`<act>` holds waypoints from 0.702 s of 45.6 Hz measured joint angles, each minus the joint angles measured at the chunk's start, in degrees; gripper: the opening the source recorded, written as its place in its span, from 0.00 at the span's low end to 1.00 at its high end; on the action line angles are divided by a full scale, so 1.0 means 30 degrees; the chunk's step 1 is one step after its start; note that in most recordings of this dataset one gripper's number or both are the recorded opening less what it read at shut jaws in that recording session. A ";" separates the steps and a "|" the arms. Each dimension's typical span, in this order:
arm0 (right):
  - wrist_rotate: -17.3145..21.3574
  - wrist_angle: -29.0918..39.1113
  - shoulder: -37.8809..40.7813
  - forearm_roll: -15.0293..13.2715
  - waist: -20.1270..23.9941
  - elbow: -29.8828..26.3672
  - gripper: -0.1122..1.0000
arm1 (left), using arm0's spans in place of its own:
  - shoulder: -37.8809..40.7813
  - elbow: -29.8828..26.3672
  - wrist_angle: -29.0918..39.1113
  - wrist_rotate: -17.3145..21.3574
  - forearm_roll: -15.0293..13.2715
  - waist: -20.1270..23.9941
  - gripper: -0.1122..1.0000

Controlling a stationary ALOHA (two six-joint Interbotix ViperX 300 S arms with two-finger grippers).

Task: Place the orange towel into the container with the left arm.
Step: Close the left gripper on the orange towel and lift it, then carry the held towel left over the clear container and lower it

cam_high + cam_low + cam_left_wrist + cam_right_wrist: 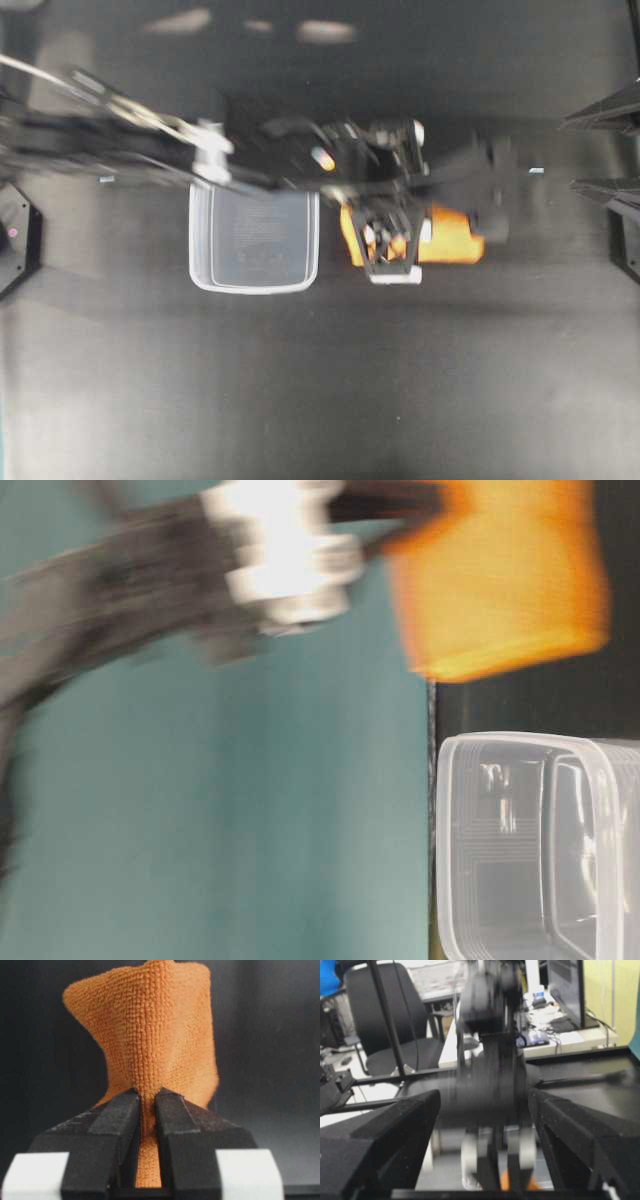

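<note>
The left hand (146, 1105), black lattice fingers with white blocks, is clamped on a pinched fold of the orange microfibre towel (150, 1045). The towel hangs in the air beside the clear rectangular plastic container (254, 240) on the dark tabletop (320, 400). The right hand (485, 1110) stands wide apart, holding nothing

I note a matt black tabletop (330, 390) with soft light glare, a teal wall (300, 820), a black office chair (395, 1015) and a cluttered desk (560, 1025) behind.
</note>
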 measured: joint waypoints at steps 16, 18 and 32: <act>0.0000 0.0029 -0.0117 0.0000 0.0000 0.0000 0.73 | -0.6064 0.4570 0.2725 0.0029 0.0029 0.1113 0.16; 0.0029 0.0029 -0.0117 -0.0029 0.0000 0.0000 0.73 | -0.6533 0.5654 0.2432 0.0000 0.0029 0.1113 0.16; 0.0059 0.0029 -0.0117 0.0000 0.0000 0.0000 0.73 | -0.8203 1.1016 -0.0820 -0.0029 0.0000 0.1113 0.16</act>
